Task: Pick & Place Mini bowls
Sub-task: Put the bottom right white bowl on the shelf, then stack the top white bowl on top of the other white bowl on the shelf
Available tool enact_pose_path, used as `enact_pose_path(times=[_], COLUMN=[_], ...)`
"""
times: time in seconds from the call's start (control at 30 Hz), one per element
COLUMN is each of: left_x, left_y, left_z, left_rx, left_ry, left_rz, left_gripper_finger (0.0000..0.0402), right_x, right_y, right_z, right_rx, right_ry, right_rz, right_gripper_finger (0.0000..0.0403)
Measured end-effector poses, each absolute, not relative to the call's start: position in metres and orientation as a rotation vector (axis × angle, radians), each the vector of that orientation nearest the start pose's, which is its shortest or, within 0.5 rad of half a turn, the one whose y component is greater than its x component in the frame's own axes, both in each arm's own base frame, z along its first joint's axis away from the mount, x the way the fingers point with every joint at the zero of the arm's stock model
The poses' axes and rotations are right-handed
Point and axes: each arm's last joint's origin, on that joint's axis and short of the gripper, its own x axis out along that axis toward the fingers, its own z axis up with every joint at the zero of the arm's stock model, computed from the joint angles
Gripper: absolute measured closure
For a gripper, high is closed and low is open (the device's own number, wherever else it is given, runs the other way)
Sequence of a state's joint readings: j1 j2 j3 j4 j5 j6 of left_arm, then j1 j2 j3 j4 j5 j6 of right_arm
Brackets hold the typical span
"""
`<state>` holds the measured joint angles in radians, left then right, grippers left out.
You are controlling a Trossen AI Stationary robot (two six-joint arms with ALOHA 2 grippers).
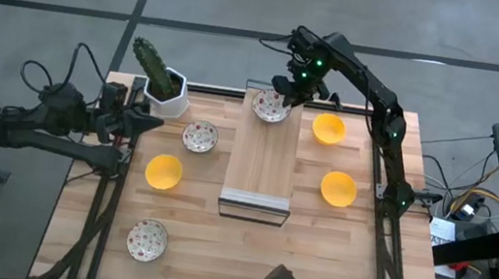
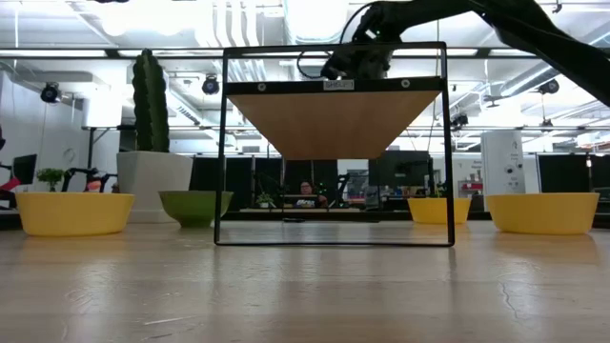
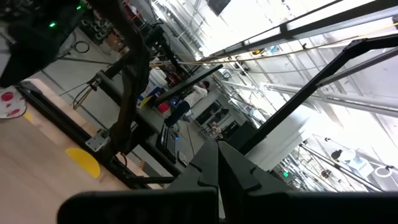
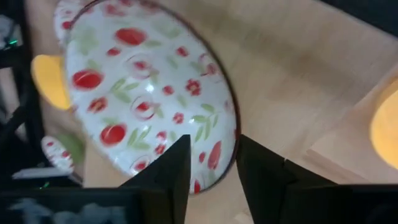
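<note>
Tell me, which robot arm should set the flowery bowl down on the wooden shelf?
The right one. Its gripper is already opening around the rim of the flowery bowl over the far end of the wooden shelf. The left gripper waits by the table's left edge, near the cactus pot, away from that bowl.

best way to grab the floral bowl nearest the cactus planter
Take the floral bowl by its thin rim, coming straight down from above. It sits upright and open, so one finger could go inside the wall and one outside. The left gripper is nearest; the planter stands close behind.
</note>
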<state>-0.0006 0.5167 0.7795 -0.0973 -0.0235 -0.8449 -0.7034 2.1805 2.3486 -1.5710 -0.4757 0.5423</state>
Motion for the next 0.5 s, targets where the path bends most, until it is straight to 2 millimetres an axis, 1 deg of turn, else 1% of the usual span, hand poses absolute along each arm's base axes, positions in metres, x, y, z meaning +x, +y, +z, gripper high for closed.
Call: enact_pose_path(times=[0.07, 0.17, 0.33, 0.4, 0.5], left_x=[0.107, 0.109, 0.117, 0.122, 0.131], left_y=[0.001, 0.001, 0.002, 0.002, 0.002], left_z=[0.370, 0.367, 0.357, 0.352, 0.345], left_rx=[-0.867, -0.944, -0.968, -0.973, -0.966], left_ry=[-0.153, -0.135, -0.047, 0.000, 0.058], left_rz=[-0.045, -0.014, 0.059, 0.087, 0.129], left_gripper_finger=[0.0401, 0.0401, 0.0399, 0.0389, 0.0356], right_x=[0.325, 0.319, 0.306, 0.299, 0.287], right_y=[-0.257, -0.250, -0.230, -0.220, -0.204], right_z=[0.336, 0.351, 0.383, 0.398, 0.420], right_rx=[1.252, 1.218, 1.161, 1.133, 1.090], right_ry=[1.109, 1.079, 1.010, 0.975, 0.920], right_rz=[-0.494, -0.469, -0.436, -0.420, -0.398], right_gripper_finger=[0.0270, 0.0265, 0.0265, 0.0266, 0.0264])
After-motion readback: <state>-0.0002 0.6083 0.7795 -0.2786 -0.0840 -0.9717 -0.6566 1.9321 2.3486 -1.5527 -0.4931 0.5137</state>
